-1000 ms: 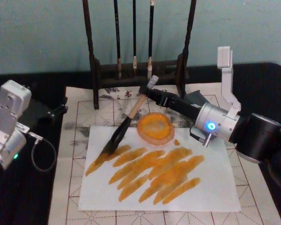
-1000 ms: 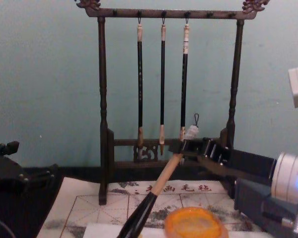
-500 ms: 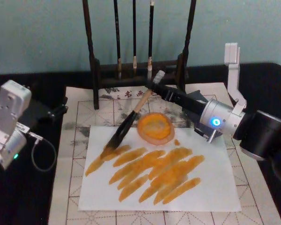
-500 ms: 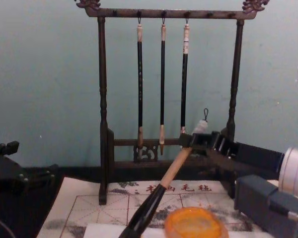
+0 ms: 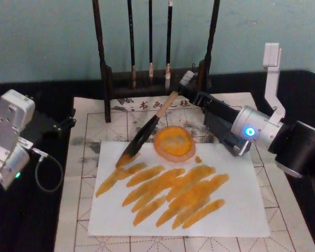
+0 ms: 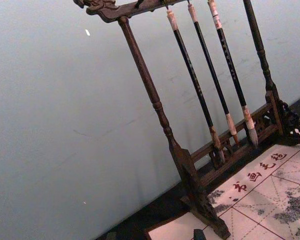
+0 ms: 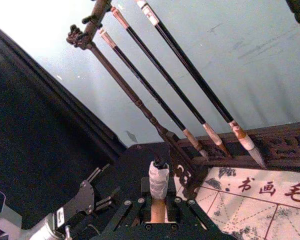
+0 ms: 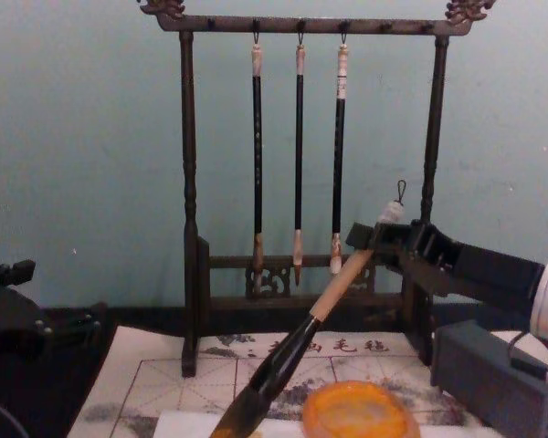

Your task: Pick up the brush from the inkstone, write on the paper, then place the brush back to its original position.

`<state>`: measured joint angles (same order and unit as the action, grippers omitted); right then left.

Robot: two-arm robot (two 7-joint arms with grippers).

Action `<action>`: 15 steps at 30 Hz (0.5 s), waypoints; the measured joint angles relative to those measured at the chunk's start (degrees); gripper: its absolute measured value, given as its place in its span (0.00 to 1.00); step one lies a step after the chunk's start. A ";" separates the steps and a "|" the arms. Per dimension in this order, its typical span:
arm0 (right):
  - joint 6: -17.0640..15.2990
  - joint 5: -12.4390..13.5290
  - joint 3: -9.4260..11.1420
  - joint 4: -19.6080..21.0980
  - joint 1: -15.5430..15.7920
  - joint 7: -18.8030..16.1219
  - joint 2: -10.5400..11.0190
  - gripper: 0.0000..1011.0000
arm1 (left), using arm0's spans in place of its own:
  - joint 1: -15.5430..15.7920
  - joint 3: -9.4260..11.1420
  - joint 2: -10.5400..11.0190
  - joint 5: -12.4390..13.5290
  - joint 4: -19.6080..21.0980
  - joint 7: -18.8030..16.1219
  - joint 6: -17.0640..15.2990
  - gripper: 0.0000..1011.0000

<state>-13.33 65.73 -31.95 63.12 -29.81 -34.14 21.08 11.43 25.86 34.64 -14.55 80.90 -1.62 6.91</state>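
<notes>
The brush [image 5: 152, 123] has a tan handle, a black lower section and a dark tuft. It slants from my right gripper [image 5: 191, 92] down to the left, and its tuft is over the upper left part of the paper [image 5: 236, 205]. I cannot tell whether the tuft touches the sheet. My right gripper [image 8: 379, 239] is shut on the handle just below the white end cap [image 7: 158, 177]. The white paper carries several orange strokes. The round orange inkstone [image 5: 174, 143] sits at the paper's far edge, just right of the brush [image 8: 320, 310]. My left gripper [image 5: 65, 122] is parked at the left.
A dark wooden rack [image 5: 106, 79] with three thin hanging brushes [image 8: 297, 155] stands close behind the held brush. A beige mat [image 5: 84, 157] with red grid lines lies under the paper. A cable loop [image 5: 44, 176] hangs from the left arm over the black table.
My right gripper has drawn back to the right and toward the rack with the brush. The tuft has slid up along the left stroke toward the inkstone. The left arm has stayed still.
</notes>
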 joint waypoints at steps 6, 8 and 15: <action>-0.01 0.72 0.08 0.31 0.13 0.08 0.20 0.18 | 0.00 0.00 0.00 0.00 0.00 0.00 0.00 0.99; -0.01 0.90 0.03 0.34 0.13 0.10 0.29 0.18 | 0.00 0.00 0.00 0.00 0.00 0.00 0.00 0.99; -0.01 1.25 -0.18 0.39 0.10 0.28 0.41 0.18 | 0.00 0.00 0.00 0.00 0.00 0.00 0.00 0.99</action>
<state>-13.34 66.98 -32.13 63.51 -29.71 -33.86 21.49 11.43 25.86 34.65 -14.55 80.90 -1.62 6.91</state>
